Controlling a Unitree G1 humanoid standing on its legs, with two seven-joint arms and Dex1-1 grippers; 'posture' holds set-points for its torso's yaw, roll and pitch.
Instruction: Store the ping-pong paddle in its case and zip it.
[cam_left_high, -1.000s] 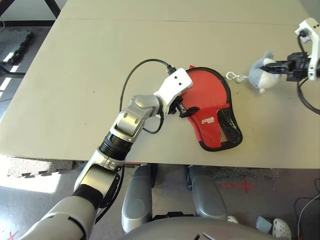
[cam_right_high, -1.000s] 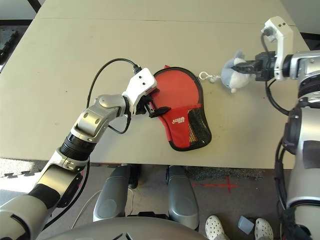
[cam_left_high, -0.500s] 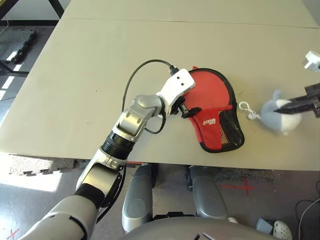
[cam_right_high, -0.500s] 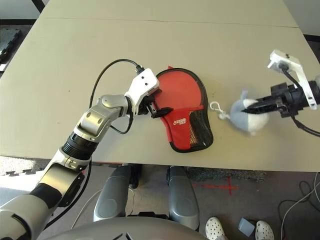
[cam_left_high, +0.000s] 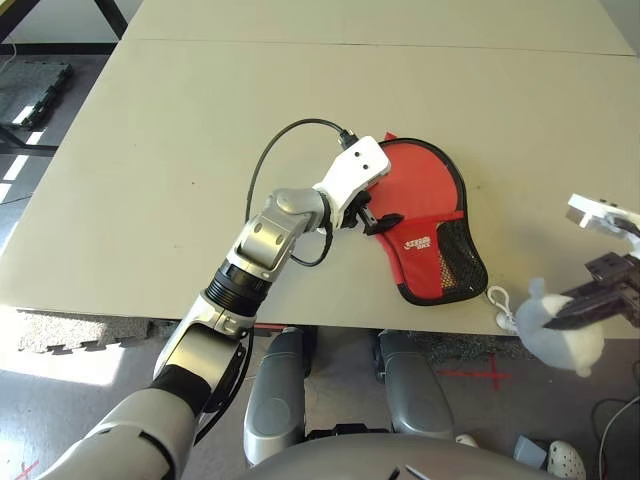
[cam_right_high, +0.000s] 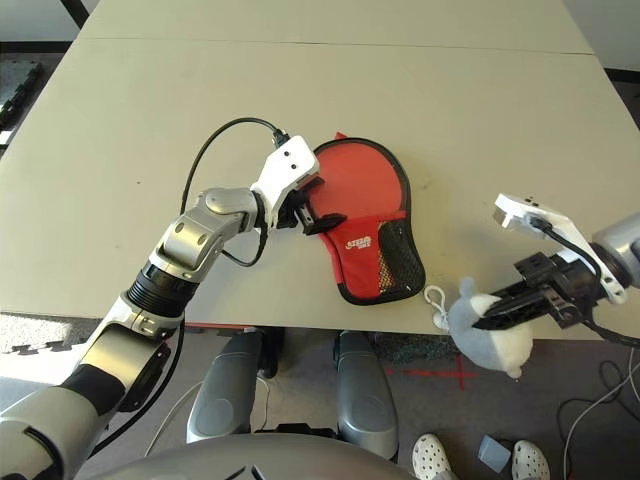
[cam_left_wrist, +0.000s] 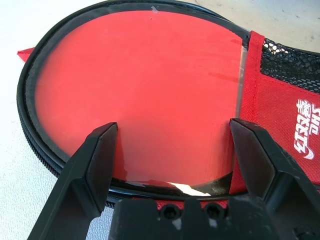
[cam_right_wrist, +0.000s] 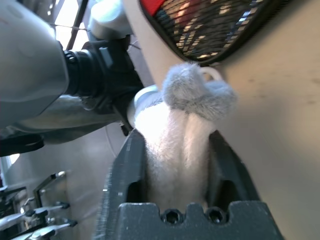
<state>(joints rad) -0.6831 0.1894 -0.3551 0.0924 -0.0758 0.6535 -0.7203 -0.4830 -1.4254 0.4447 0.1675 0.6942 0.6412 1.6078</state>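
Left gripper (cam_left_wrist: 172, 165) spread wide over the case (cam_left_high: 430, 225); paddle apparently inside. Right gripper (cam_right_high: 500, 315) clamps the plush charm (cam_right_high: 487, 337); pull steadily along the zipper.

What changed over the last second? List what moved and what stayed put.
The right gripper, shut on the plush charm, swung from the table's far right side back toward the robot, carrying the charm past the near table edge, right of the case. It never let go. The left gripper stayed open at the case's left edge, and the case did not move.
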